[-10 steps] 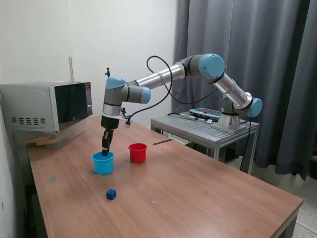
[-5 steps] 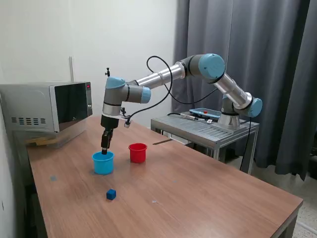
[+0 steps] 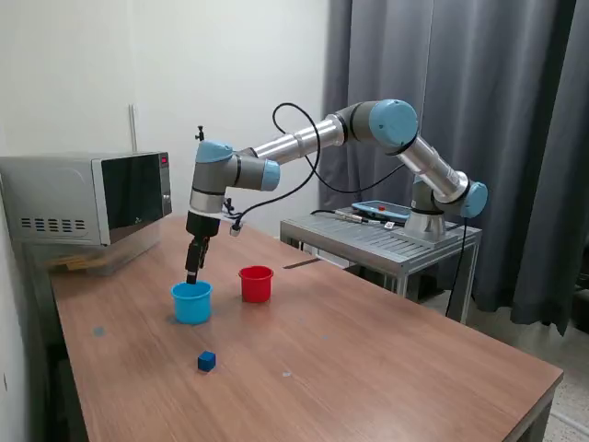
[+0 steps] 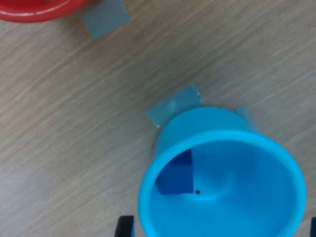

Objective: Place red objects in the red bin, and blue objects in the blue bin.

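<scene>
The light blue cup (image 3: 191,302) stands on the wooden table, with the red cup (image 3: 256,284) beside it to the exterior view's right. My gripper (image 3: 192,274) hangs just above the blue cup's rim, open and empty. In the wrist view the blue cup (image 4: 222,148) is at the lower right and holds one dark blue cube (image 4: 175,177). My fingertips (image 4: 124,227) show wide apart at the picture's edge. Another dark blue cube (image 3: 206,361) lies on the table nearer the camera than the blue cup. Part of the red cup's rim (image 4: 34,10) shows in the wrist view. No red cubes are in view.
A microwave (image 3: 87,198) stands at the table's back, at the exterior view's left. A metal cart (image 3: 386,235) with a tablet stands behind the table by the arm's base. Grey tape patches (image 4: 175,104) are stuck on the table by the cups.
My gripper has risen a little, straight up from the blue cup's rim. The cups and the loose blue cube have not moved.
</scene>
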